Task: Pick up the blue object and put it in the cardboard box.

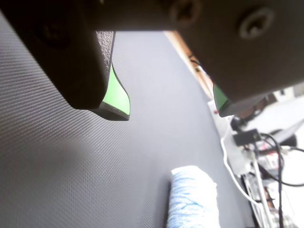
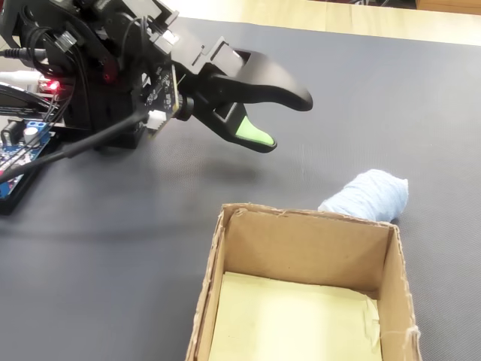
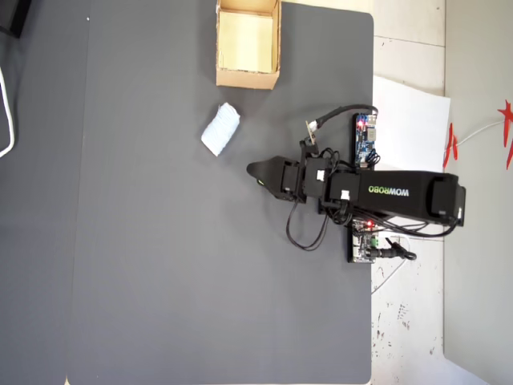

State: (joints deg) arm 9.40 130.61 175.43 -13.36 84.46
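one blue object — beside cardboard box

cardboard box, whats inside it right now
Only a pale yellowish lining shows inside the cardboard box. The blue object lies outside on the dark mat, beyond the box's far wall. The fixed view crops the box's near part, but the overhead view shows nothing else inside.
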